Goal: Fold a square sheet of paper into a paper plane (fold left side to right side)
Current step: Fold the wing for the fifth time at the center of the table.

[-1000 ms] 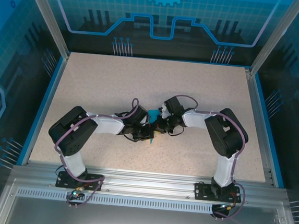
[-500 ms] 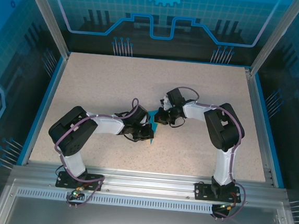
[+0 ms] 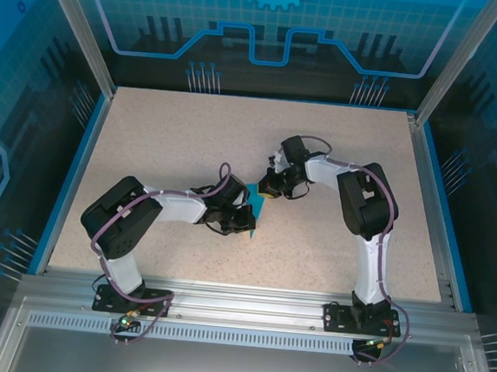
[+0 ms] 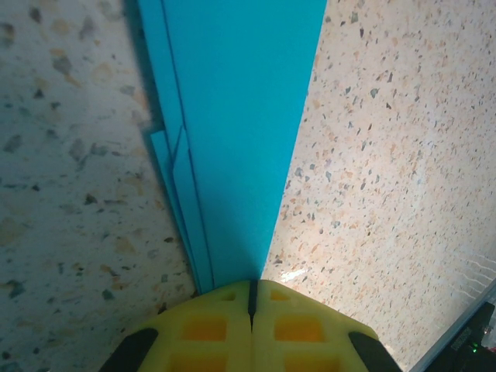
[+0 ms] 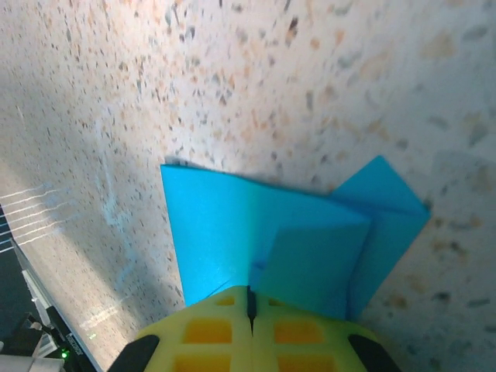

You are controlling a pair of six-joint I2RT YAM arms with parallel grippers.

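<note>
Cyan paper [image 3: 256,207] lies on the speckled tabletop [image 3: 165,144], near the middle, folded to a narrow pointed shape running near to far. Left gripper [image 3: 245,223] sits at its near end, right gripper [image 3: 269,190] at its far right edge. Both arms reach inward.

Left wrist view: yellow fingers [image 4: 302,322] pressed together, seam shut. The paper's narrow end runs under the tips, layered edges showing along one side.

Right wrist view: fingers [image 5: 298,329] likewise pressed together, tips over a folded flap.

Cannot tell whether either pair pinches the paper or just bears on it.
</note>
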